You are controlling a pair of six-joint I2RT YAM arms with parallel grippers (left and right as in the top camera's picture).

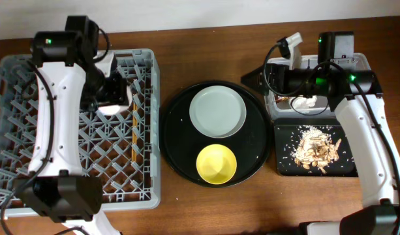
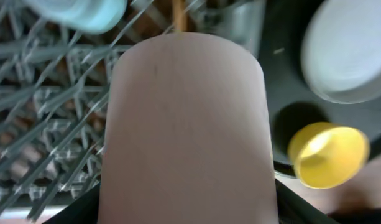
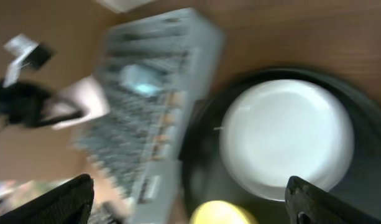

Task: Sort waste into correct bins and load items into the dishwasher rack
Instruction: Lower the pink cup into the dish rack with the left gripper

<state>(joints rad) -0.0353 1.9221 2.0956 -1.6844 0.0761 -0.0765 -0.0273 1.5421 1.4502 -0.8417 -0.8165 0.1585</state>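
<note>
The left fingers (image 2: 75, 213) are clamped on the pink cup (image 2: 187, 124), which fills the left wrist view and sits over the upper middle of the dishwasher rack (image 1: 76, 163). Whether it touches the pegs I cannot tell. The blue cup (image 2: 78, 12) is in the rack just beyond it, and the chopsticks (image 1: 134, 130) lie along a channel to its right. The step in hand looks like seating this cup. It would go best lowered straight down into a free cell, clear of the blue cup and the chopsticks. The lattice should carry it before the fingers part, and the arm should then lift straight up. Farther along the bench (image 1: 200, 212), the round black tray (image 1: 180, 150) holds the plate (image 1: 217, 111) and the yellow bowl (image 1: 216, 163), neither yet loaded. Farthest off, the right fingers (image 3: 66, 199) stand apart and empty, the arm reaching across the clear tub (image 1: 363, 62) where the napkin (image 1: 304, 102) lies. The food scraps (image 1: 314, 149) lie in the shallow black tray (image 1: 284, 166) beside it.
</note>
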